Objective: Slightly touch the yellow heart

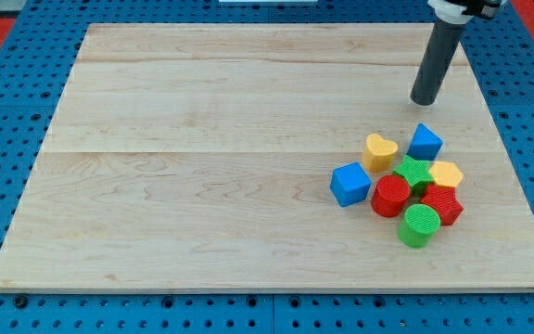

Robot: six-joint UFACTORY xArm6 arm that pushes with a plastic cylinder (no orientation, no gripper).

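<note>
The yellow heart (380, 150) lies at the view's right, at the upper left of a tight cluster of blocks. My tip (425, 101) rests on the board above and to the right of the heart, with a clear gap between them. A blue block (425, 142) lies just below my tip, to the right of the heart. A blue cube (349, 183) sits below and left of the heart. A green star-like block (414, 173) touches the heart's lower right.
The cluster also holds a yellow block (445, 174), a red cylinder (391, 196), a red block (441, 203) and a green cylinder (420, 225). The wooden board (202, 167) lies on a blue pegboard; its right edge runs close to the cluster.
</note>
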